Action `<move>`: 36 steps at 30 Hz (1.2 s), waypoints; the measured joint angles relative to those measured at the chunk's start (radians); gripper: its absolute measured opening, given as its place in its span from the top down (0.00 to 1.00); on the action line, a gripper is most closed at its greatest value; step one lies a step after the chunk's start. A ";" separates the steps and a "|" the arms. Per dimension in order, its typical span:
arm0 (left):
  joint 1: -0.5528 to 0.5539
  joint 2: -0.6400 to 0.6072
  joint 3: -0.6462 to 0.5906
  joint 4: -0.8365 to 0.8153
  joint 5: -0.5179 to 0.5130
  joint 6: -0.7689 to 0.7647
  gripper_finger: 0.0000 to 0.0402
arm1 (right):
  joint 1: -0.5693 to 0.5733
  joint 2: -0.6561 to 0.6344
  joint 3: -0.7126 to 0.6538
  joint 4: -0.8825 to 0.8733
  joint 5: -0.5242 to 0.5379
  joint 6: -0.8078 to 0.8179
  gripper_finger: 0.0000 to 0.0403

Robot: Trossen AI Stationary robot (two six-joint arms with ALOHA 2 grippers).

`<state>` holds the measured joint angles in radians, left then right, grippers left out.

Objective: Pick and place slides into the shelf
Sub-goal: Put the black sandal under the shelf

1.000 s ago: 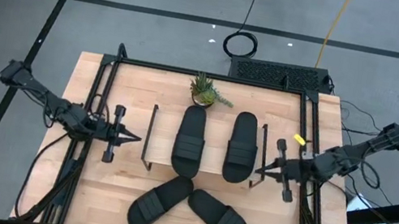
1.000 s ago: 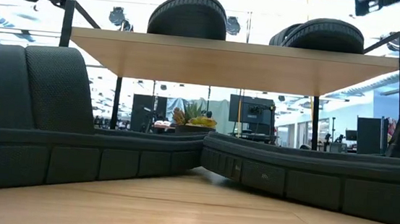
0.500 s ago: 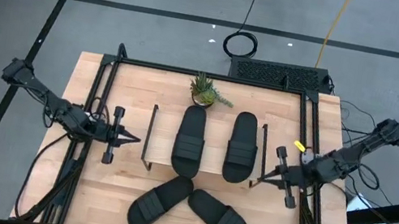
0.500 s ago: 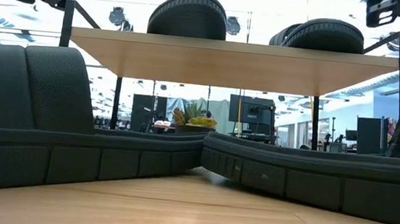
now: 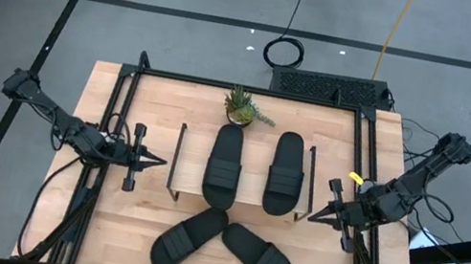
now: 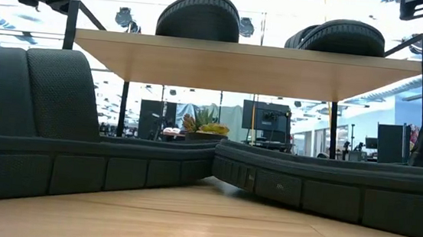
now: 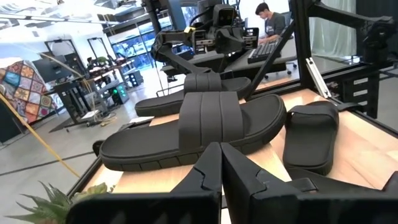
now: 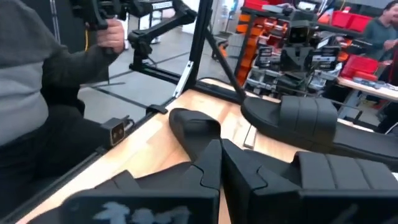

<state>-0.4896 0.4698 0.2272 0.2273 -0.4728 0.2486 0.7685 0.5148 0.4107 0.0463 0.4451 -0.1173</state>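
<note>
Black matte foam makes up all four slides, each an elongated oval sole under one wide ribbed strap. Two lie side by side on the shelf (image 5: 185, 133), a low rack with a pale wood top board on thin black metal end frames: the left shelf slide (image 5: 223, 168) and the right shelf slide (image 5: 283, 174). Two more rest on the light wood tabletop (image 5: 142, 222) nearer the front, the near left slide (image 5: 187, 238) and near right slide (image 5: 260, 258), heels meeting in a V. One small spiky green plant (image 5: 243, 107) stands behind the shelf. The left pincer (image 5: 155, 164) hangs clenched and empty left of the shelf; the right pincer (image 5: 314, 215) hangs clenched and empty at its right.
</note>
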 joint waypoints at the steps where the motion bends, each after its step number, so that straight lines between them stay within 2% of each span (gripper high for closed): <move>1: 0.000 0.000 0.000 0.000 0.000 0.000 0.99 | 0.000 0.000 0.000 -0.008 0.000 0.000 1.00; 5: 0.000 0.002 0.000 -0.006 0.005 -0.016 0.99 | 0.000 0.000 -0.002 -0.028 0.000 -0.010 1.00; 12: -0.002 0.026 0.000 0.010 0.155 -0.036 0.94 | -0.001 -0.041 -0.015 0.014 0.005 -0.113 1.00; 17: -0.067 0.141 0.000 0.096 0.128 -0.124 0.92 | -0.001 -0.101 -0.015 0.064 0.006 -0.161 1.00; 20: -0.179 0.273 0.008 0.161 0.027 -0.155 0.95 | -0.001 -0.130 -0.015 0.064 0.007 -0.165 1.00; 23: -0.321 0.416 0.048 0.184 -0.140 -0.155 0.99 | -0.001 -0.136 -0.015 0.062 0.005 -0.165 1.00; 28: -0.510 0.667 0.212 0.177 -0.419 -0.110 0.99 | -0.001 -0.120 -0.020 0.058 0.002 -0.144 1.00; 32: -0.579 0.835 0.374 0.053 -0.610 -0.071 0.99 | -0.001 -0.115 -0.040 0.062 0.001 -0.143 1.00; 36: -0.587 0.961 0.489 -0.132 -0.783 -0.174 0.94 | -0.001 -0.115 -0.057 0.116 0.000 -0.154 1.00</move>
<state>-1.0767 1.4307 0.7164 0.0949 -1.2558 0.0742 0.7671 0.3997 0.3537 0.1622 0.4456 -0.2715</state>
